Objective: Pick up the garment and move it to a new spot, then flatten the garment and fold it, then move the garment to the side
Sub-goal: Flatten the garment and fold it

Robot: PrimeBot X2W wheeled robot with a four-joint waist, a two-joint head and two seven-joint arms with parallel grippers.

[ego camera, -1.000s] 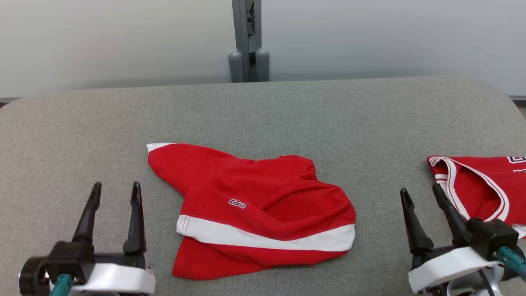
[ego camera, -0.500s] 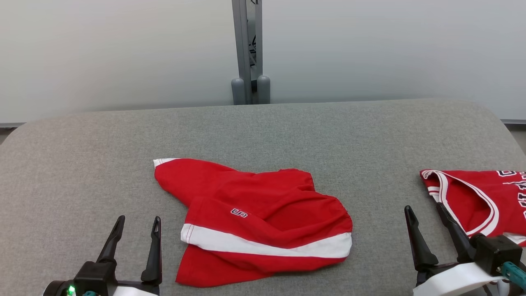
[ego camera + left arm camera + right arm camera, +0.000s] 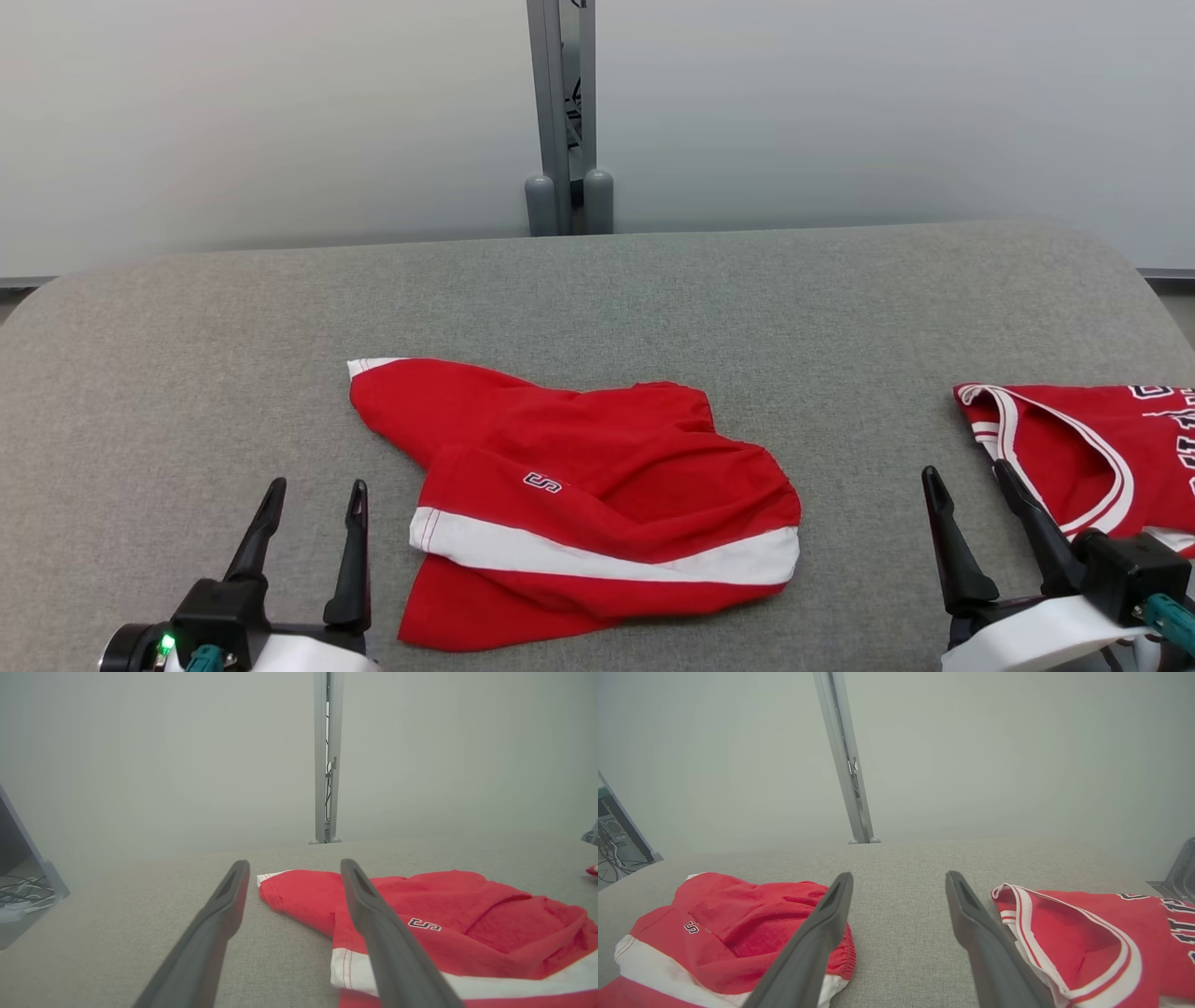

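Note:
The garment (image 3: 597, 485), red shorts with a white band and a small logo, lies crumpled in the middle of the grey padded table (image 3: 653, 299). My left gripper (image 3: 316, 487) stands open just left of the garment's near left corner, clear of the cloth. In the left wrist view the left gripper (image 3: 294, 864) points past the garment (image 3: 444, 914), which lies to its right. My right gripper (image 3: 964, 471) is open and empty, well right of the garment. The right wrist view shows this gripper (image 3: 899, 876) over bare table, with the garment (image 3: 728, 919) to its left.
A red jersey (image 3: 1083, 448) with white trim lies at the table's right edge, just right of the right gripper, seen close in the right wrist view as the jersey (image 3: 1087, 933). A grey post (image 3: 568, 112) rises behind the table against a pale wall.
The head camera has tilted up, so the whole picture sits lower. My left gripper has come a little nearer the garment's left side. The garment and both open grippers are otherwise unchanged.

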